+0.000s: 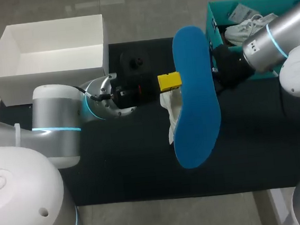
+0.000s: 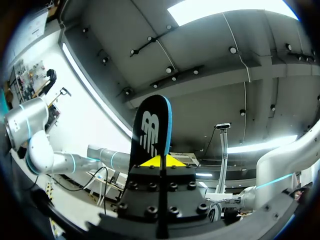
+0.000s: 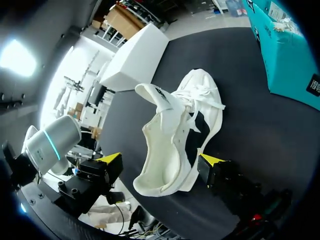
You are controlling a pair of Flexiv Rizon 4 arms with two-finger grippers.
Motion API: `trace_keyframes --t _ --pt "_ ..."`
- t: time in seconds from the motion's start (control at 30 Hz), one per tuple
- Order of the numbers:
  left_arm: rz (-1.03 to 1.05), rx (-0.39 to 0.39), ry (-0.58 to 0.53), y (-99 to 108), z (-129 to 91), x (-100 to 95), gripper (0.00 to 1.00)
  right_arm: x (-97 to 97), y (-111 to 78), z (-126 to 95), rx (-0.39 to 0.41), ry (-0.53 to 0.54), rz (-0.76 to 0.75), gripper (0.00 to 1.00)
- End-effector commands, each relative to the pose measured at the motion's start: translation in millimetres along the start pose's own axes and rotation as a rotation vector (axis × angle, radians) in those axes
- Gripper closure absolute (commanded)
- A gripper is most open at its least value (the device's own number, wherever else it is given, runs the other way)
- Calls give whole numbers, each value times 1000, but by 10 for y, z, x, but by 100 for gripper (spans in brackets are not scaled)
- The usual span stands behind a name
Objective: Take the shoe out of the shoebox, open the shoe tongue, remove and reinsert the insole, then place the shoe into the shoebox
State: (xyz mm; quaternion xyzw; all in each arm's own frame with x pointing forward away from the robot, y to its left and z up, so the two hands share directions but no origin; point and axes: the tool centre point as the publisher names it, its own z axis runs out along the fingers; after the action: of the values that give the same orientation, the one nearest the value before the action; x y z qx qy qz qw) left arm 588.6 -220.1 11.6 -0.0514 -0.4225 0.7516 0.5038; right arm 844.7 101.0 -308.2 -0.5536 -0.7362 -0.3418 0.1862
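Note:
My left gripper (image 1: 169, 81) is shut on a blue insole (image 1: 196, 97) and holds it up high over the black mat. In the left wrist view its yellow tips (image 2: 161, 161) pinch the insole (image 2: 150, 127), whose black underside shows. The white shoe (image 1: 170, 116) lies on its sole on the mat below, partly hidden by the insole. In the right wrist view the shoe (image 3: 175, 135) lies with its tongue pulled open, just ahead of my right gripper (image 3: 161, 161), which is open and holds nothing. The teal shoebox (image 1: 213, 18) stands at the back right.
A second white shoe (image 1: 248, 26) lies inside the teal shoebox. An open white box (image 1: 55, 68) stands at the back left, beside the black mat (image 1: 144, 166). My right arm (image 1: 270, 39) hangs over the front of the teal shoebox.

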Motion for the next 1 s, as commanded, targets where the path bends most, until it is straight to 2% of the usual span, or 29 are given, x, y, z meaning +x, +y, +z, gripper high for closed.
trace_keyframes --t 0.03,0.3,0.5,0.63,0.67,0.73,1.0 --pt "1 2 2 10 -2 -6 100 1 -7 8 -2 0 0 0" --pt "1 2 2 10 -2 -6 100 1 -7 8 -2 0 0 0" --pt "1 2 2 10 -2 -6 100 42 165 -504 -31 81 -13 0" --pt "1 2 2 10 -2 -6 100 50 201 -731 95 161 -6 0" --pt "1 2 2 10 -2 -6 100 53 206 -762 112 173 6 0" --pt "1 2 2 10 -2 -6 100 124 261 -923 88 191 -20 0" --pt "1 2 2 10 -2 -6 100 124 261 -923 88 191 -20 0"
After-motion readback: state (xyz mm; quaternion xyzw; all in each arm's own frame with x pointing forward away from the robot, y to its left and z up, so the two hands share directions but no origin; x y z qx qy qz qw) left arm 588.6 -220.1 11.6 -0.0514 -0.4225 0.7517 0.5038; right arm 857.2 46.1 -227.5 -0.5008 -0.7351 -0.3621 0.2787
